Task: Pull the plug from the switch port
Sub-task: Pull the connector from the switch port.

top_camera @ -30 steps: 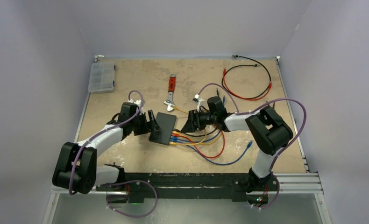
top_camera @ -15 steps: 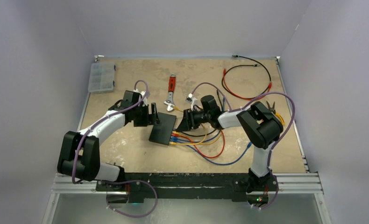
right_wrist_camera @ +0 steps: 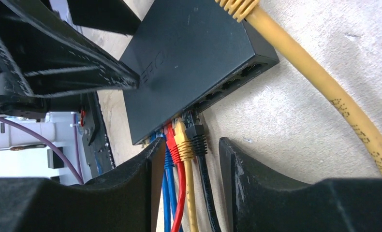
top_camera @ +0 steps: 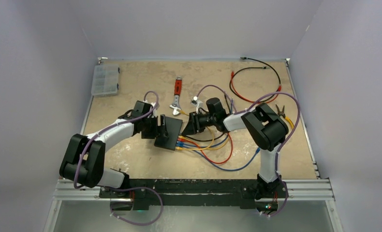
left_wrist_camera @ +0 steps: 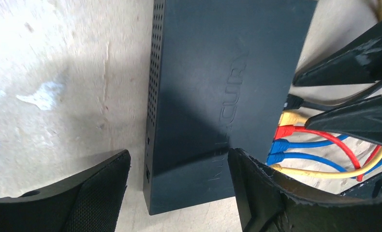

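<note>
The black switch [top_camera: 168,133] lies flat mid-table, also seen in the left wrist view [left_wrist_camera: 227,87] and the right wrist view [right_wrist_camera: 194,53]. Several plugs [top_camera: 180,142] sit in its port row: black [right_wrist_camera: 197,137], yellow [right_wrist_camera: 183,145], red [right_wrist_camera: 171,142] and blue. My right gripper [right_wrist_camera: 186,157] is open, its jaws straddling the black, yellow and red plugs; the black one keeps a gap to the right finger. My left gripper [left_wrist_camera: 179,162] is open at the switch's other end, one finger [left_wrist_camera: 271,193] over its top and the other [left_wrist_camera: 82,198] clear of its side.
A red-handled wrench [top_camera: 177,96] lies behind the switch. A clear compartment box [top_camera: 105,79] stands at the back left. Red and black cable loops [top_camera: 257,87] and pliers [top_camera: 282,112] are at the back right. A loose yellow cable [right_wrist_camera: 324,82] crosses beside the switch.
The right jaws have narrowed around the plugs and that arm edged left. The left gripper stayed at the switch's far end.
</note>
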